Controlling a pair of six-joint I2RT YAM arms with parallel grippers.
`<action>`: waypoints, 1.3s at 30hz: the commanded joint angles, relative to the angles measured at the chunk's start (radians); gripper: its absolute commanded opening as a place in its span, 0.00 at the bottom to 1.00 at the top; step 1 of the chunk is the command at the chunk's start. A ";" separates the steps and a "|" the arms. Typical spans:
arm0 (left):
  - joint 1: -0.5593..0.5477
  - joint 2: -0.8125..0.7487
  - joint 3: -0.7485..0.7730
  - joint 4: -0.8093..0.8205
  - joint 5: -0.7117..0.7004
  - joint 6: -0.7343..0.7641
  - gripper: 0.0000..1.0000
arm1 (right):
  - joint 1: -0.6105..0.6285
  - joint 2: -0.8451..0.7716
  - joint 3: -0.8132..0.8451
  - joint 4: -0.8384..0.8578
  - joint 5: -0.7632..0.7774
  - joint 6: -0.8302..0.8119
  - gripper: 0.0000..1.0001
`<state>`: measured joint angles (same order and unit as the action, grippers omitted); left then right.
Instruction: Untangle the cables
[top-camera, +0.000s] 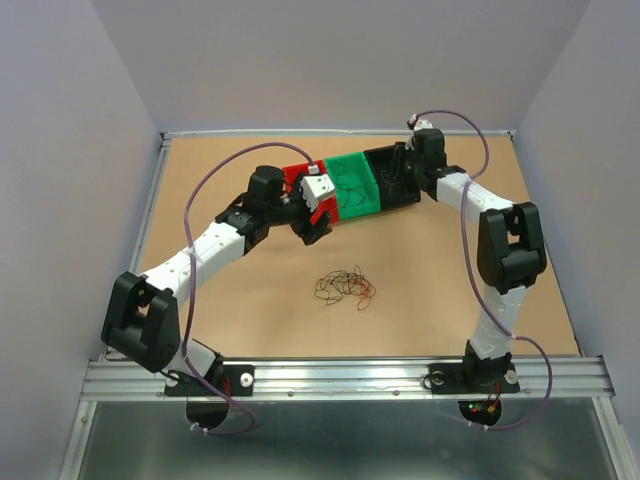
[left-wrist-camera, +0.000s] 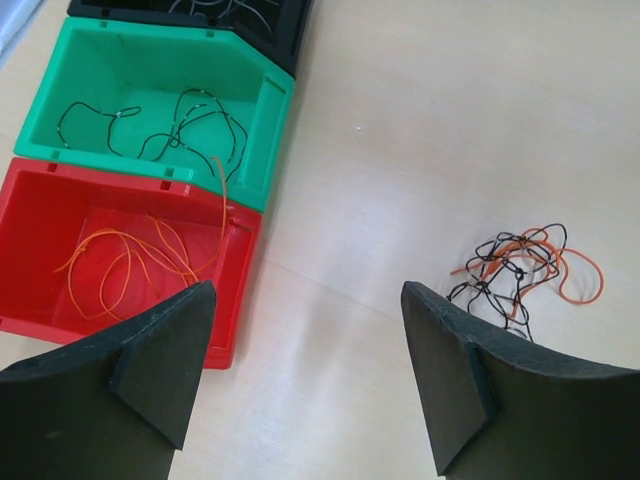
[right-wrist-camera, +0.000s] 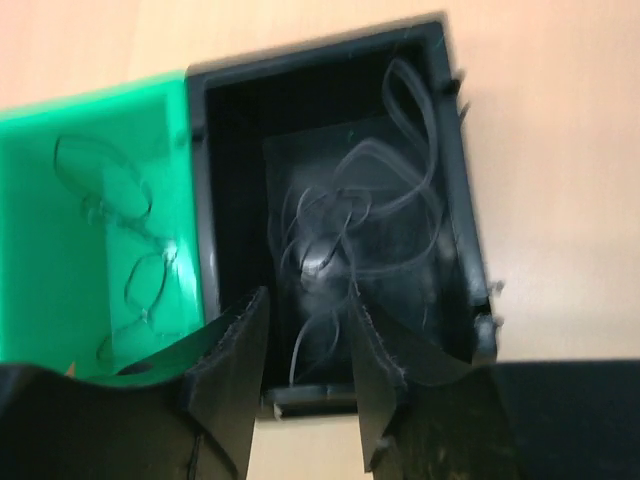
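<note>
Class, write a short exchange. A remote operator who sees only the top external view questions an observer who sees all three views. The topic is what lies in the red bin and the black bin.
Operator: The left arm hides most of the red plastic bin. What is in it?
Observer: The left wrist view shows thin orange wire lying in loose loops on its floor.
Operator: And the black plastic bin? From above its inside is just dark.
Observer: The right wrist view is blurred, but it shows thin looping wires inside that bin. I cannot tell their colour.
</note>
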<state>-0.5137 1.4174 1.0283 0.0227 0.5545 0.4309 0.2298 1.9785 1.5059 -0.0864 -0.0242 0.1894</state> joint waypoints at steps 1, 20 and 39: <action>-0.057 0.058 0.078 -0.076 -0.022 0.074 0.88 | 0.023 -0.165 -0.241 0.161 -0.195 -0.012 0.48; -0.256 0.159 0.070 -0.216 -0.002 0.239 0.86 | 0.151 -0.746 -0.996 0.620 -0.191 0.159 0.63; -0.312 0.359 0.122 -0.110 -0.116 0.189 0.39 | 0.152 -0.938 -1.127 0.674 -0.118 0.182 0.66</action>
<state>-0.8158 1.7809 1.0985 -0.1017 0.4500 0.6250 0.3748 1.0634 0.4129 0.5091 -0.1623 0.3660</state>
